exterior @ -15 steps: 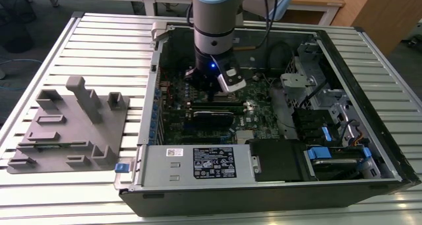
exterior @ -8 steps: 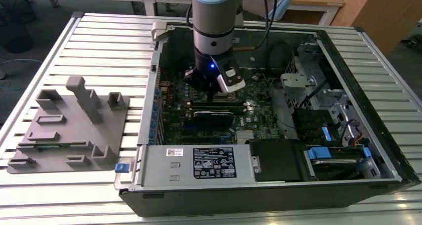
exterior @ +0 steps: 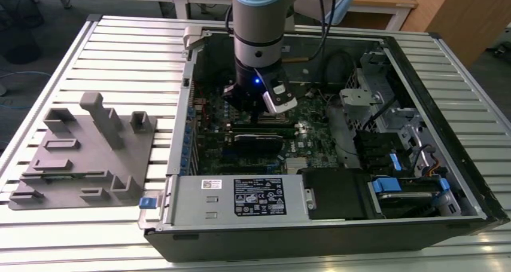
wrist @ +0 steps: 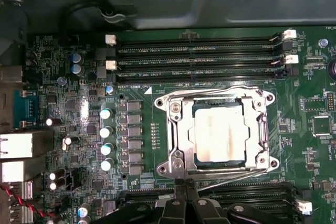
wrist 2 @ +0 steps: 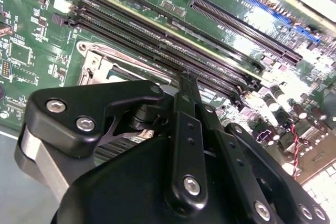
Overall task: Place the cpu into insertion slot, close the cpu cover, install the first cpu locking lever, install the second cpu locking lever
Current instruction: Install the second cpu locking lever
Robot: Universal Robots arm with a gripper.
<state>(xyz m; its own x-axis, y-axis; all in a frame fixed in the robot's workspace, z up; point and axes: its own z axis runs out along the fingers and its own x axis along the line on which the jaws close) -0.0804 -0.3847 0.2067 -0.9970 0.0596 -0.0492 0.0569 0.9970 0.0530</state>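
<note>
In the first wrist view the silver-grey cpu [wrist: 218, 135] lies flat in the insertion slot [wrist: 269, 163]. The silvery cpu cover [wrist: 177, 129] is down around it, and the chip's face shows through its window. One thin wire lever [wrist: 210, 92] runs along one side of the socket. A second lever [wrist: 236, 170] runs along the opposite side, nearest my fingers. My gripper [wrist: 181, 186] is shut with nothing visible between its fingers, its tip just off that socket edge. The second wrist view has the shut gripper [wrist 2: 185, 80] beside the cover [wrist 2: 100, 64]. In the exterior view the gripper [exterior: 254, 112] hangs over the green motherboard.
Long black memory slots [wrist: 199, 51] flank the socket on both sides. Capacitors [wrist: 106, 129] stand in a row near it. The open computer case [exterior: 447, 122] walls in the board, with a power supply [exterior: 239, 197] at its front. A grey fixture [exterior: 80, 158] sits on the table at the exterior view's left.
</note>
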